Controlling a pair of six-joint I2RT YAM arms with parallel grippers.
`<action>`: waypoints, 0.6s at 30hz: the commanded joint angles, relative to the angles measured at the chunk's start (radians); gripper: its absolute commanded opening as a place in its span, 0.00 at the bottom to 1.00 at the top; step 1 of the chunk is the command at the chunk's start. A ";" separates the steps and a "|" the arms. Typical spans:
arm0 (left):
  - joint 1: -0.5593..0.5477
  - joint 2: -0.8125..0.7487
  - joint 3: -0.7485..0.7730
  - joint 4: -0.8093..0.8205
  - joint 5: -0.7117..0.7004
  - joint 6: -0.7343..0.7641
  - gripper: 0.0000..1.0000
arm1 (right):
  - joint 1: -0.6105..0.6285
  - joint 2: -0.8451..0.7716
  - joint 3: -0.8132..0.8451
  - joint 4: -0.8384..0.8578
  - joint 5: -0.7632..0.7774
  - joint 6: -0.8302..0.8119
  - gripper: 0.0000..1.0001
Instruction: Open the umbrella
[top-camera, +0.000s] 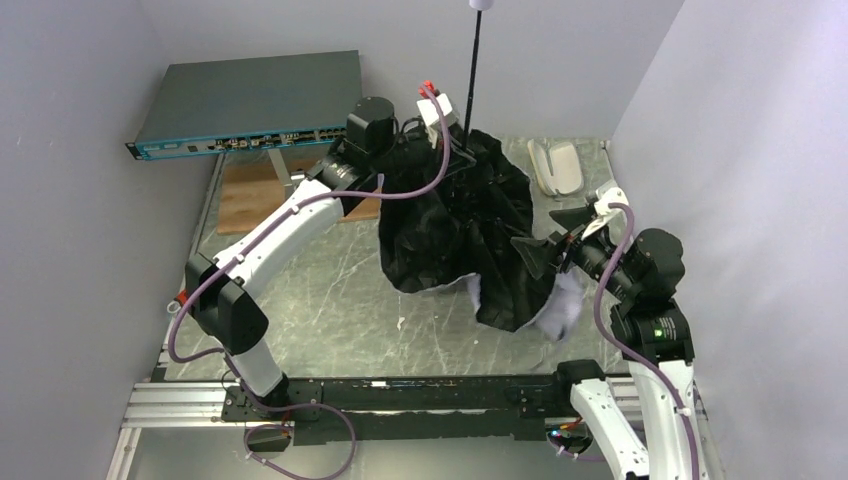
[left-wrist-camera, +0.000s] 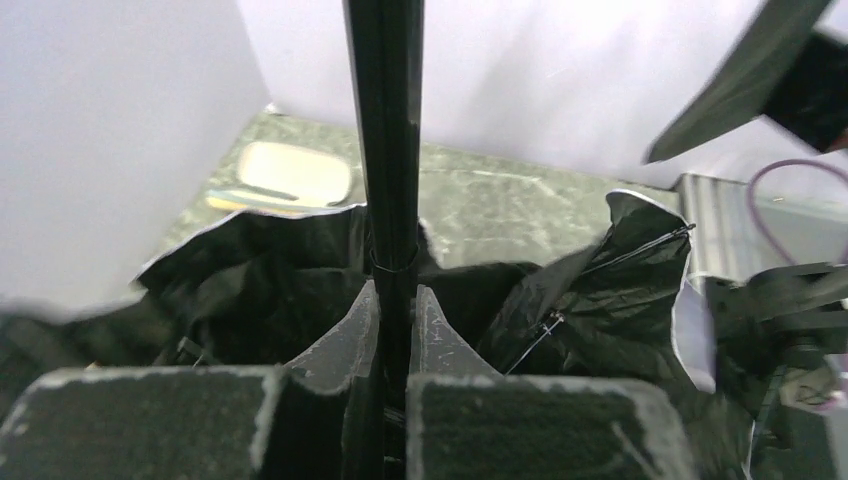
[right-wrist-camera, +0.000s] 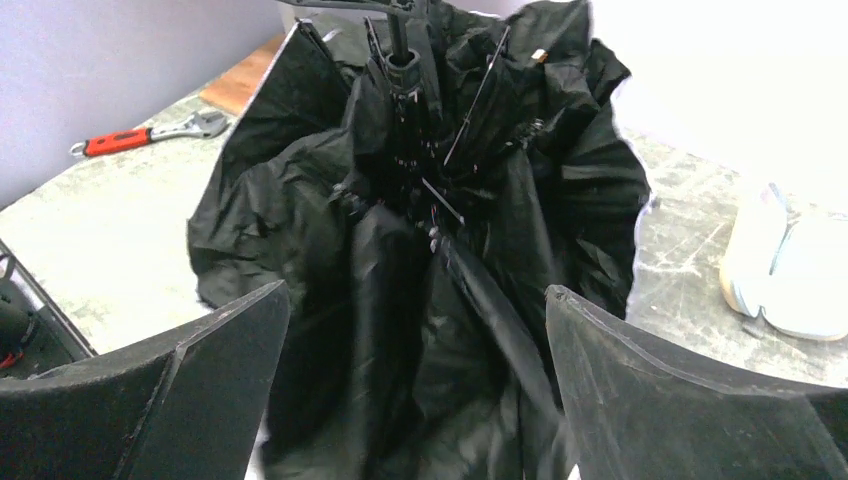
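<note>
The umbrella (top-camera: 470, 235) lies half spread in the middle of the table, black inside up, with silvery-white edges showing at its near side. Its thin black shaft (top-camera: 473, 70) points up and back to the small white handle (top-camera: 482, 4). My left gripper (top-camera: 447, 150) is shut on the shaft (left-wrist-camera: 392, 200) just above the canopy (left-wrist-camera: 600, 290); both fingers press its sides. My right gripper (top-camera: 548, 240) is open at the canopy's right edge, fingers wide apart on either side of the loose black fabric (right-wrist-camera: 420, 330), not closed on it.
A grey network switch (top-camera: 250, 100) stands at the back left above a wooden board (top-camera: 255, 190). A white case lies at the back right and shows in the right wrist view (right-wrist-camera: 790, 265). A red-handled wrench (right-wrist-camera: 150, 135) lies at the left edge of the table. Walls close in on both sides.
</note>
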 joint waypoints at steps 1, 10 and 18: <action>-0.060 -0.044 0.048 0.115 0.082 -0.151 0.00 | -0.005 0.055 0.036 0.080 -0.086 -0.072 0.99; -0.093 -0.095 -0.040 0.105 0.098 -0.027 0.00 | -0.004 0.136 0.095 0.366 -0.223 0.029 0.92; -0.143 -0.084 -0.067 0.061 0.169 0.020 0.00 | 0.010 0.304 0.227 0.588 -0.257 0.217 0.83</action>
